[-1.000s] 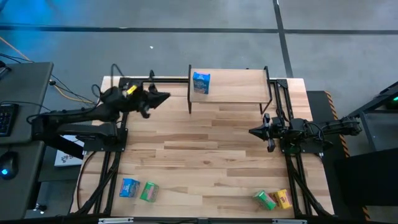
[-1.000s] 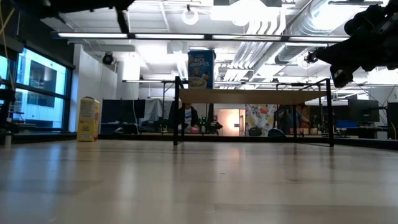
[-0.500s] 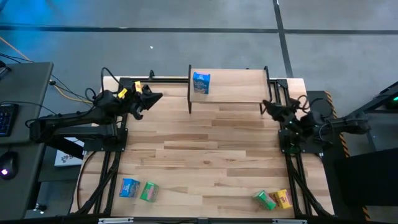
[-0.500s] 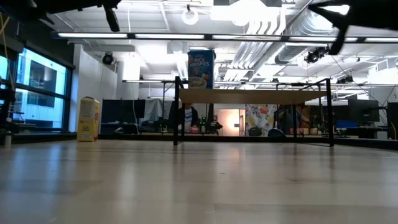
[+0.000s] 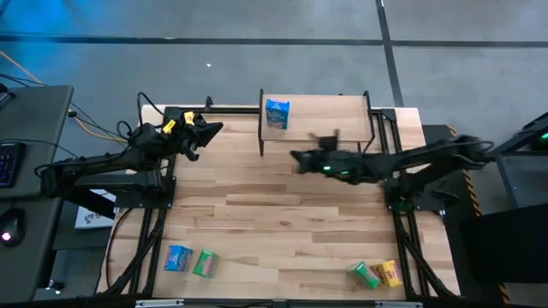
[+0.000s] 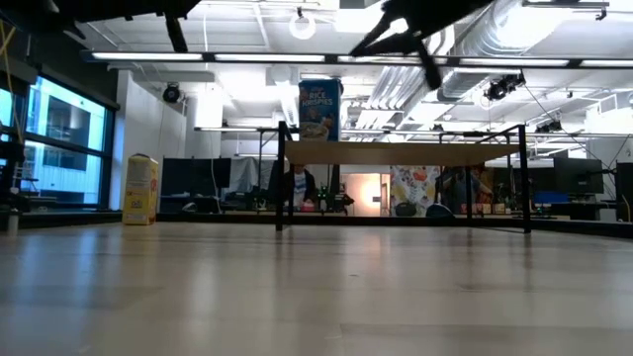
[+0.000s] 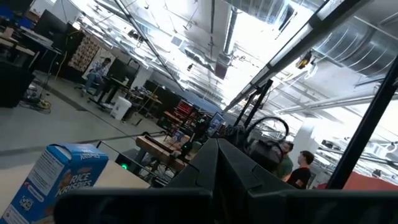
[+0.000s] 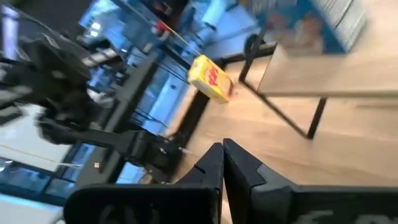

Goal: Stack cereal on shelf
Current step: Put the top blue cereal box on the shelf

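Observation:
A blue cereal box stands upright on the left end of the shelf, a light-wood board on black legs at the table's far edge. Another yellow box stands at the far left of the table, left of the shelf. Near the front edge lie a blue box and a green box on the left, and a green box and a yellow box on the right. My left gripper hovers shut, high at the far left. My right gripper, blurred, hangs shut in front of the shelf.
Black frame tubes run along the table's left and right edges. The wide middle of the wood tabletop lies bare between the near boxes and the shelf. People show in the room beyond the table.
My right gripper has swung up and away from the table's right edge toward the middle, rolling as it went, and now reaches out in front of the shelf. It has stayed shut. No box has moved.

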You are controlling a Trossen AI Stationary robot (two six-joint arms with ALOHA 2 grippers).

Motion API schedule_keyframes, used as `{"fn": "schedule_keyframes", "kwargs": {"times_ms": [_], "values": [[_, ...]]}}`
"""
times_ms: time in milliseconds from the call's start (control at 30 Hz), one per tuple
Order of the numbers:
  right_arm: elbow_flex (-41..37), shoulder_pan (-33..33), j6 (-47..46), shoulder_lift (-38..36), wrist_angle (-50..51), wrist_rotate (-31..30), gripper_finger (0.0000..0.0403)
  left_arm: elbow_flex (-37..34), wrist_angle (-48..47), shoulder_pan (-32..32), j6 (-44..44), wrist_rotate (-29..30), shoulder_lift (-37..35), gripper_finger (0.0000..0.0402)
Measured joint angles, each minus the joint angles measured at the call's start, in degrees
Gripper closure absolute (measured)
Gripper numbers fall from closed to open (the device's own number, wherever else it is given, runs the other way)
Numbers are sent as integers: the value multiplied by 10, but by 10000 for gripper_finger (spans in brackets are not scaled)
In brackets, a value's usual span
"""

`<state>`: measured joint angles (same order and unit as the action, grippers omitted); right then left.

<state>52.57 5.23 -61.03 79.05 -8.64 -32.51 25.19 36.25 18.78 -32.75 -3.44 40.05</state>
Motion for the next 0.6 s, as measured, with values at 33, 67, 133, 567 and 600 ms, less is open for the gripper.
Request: {"fn": "schedule_keyframes", "kwargs": {"times_ms": [33,67,133,567,600], "values": [[27,-2,-2,28,10,-1,403,0,0,0,0,0,0,401],[56,-4,3,52,25,-3,403,0,0,0,0,0,0,401],[121,-13,21,96,84,-10,403,0,0,0,0,0,0,401],[438,-85,121,305,476,-104,403,0,0,0,0,-5,0,401],[442,-88,121,312,474,-104,403,0,0,0,0,-5,0,401]]}}
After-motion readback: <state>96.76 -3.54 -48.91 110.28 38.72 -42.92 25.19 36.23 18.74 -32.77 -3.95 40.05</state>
